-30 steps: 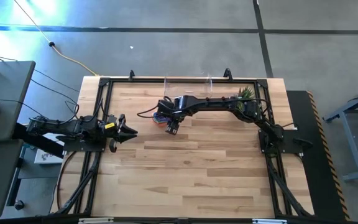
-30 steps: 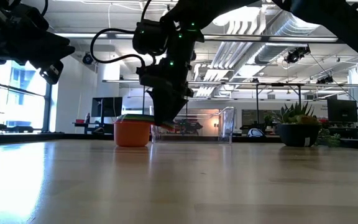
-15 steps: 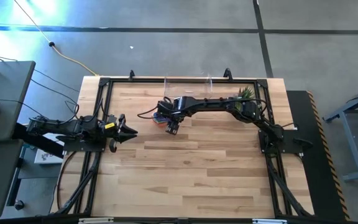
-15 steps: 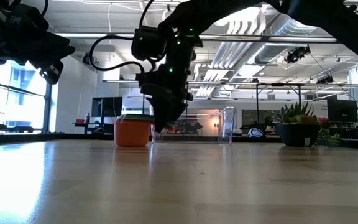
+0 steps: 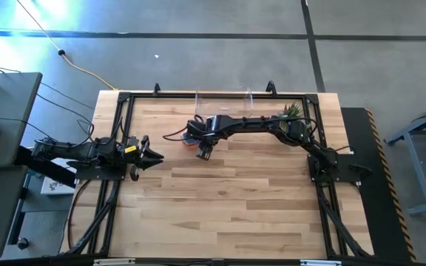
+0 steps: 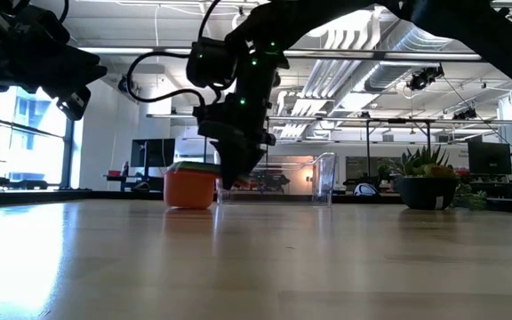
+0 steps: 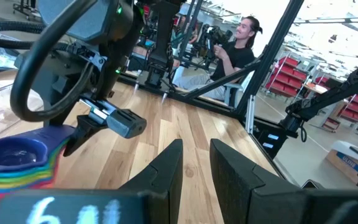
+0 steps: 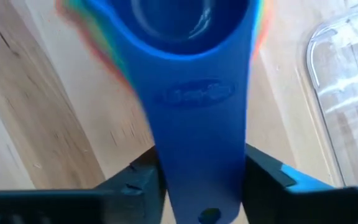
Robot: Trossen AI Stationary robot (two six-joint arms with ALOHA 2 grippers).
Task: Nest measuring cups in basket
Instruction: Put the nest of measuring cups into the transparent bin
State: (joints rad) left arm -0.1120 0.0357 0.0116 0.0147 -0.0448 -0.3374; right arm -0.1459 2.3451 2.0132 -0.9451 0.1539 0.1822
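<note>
The right gripper [image 8: 201,177] is closing its dark fingers on the flat handle of the blue plastic measuring cup [image 8: 194,74], nested atop the rainbow cup stack [image 6: 190,185] standing just beside the clear rectangular plastic basket [image 6: 278,180]; the left gripper [image 5: 148,155] is waiting, slightly parted, well apart from that basket

cups: measuring cups [image 6: 190,186] sat nested in one stack on the table, orange outermost, blue cup [image 7: 11,151] on top, upright
handle: blue handle [image 8: 202,143] flat, sticking out sideways
basket: clear basket [image 6: 320,180] empty-looking, just beside the stack, upright
</note>
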